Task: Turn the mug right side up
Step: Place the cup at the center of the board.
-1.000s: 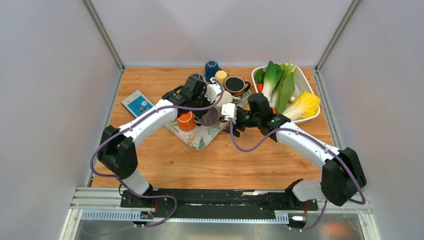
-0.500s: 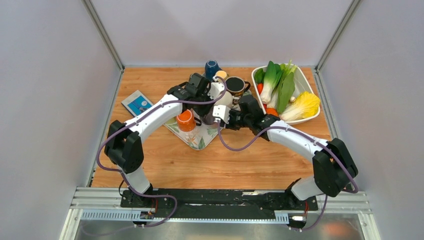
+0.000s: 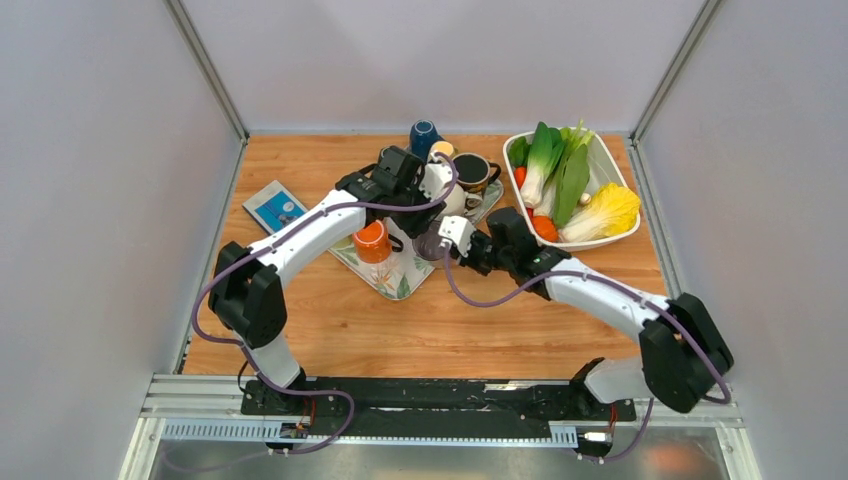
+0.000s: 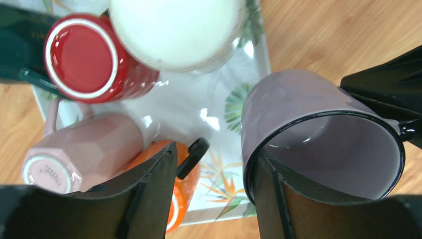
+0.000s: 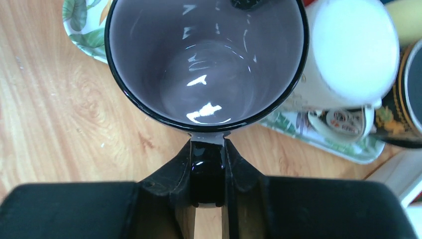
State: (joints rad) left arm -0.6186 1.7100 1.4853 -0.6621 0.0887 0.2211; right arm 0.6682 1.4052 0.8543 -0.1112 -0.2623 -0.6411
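Fingers of the left gripper (image 4: 211, 164) hang wide apart over the tray (image 4: 189, 109), just beside the purple mug (image 4: 298, 109), likely leaving the turn to the right gripper (image 5: 207, 149), which pinches its black handle (image 5: 206, 172), mouth tilted upward at the tray's edge.

left arm (image 3: 300, 232): reaching forward, jaws apart | right arm (image 3: 600, 292): jaws clamped

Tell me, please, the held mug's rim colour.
The mug has a black rim; clearest in right wrist view.
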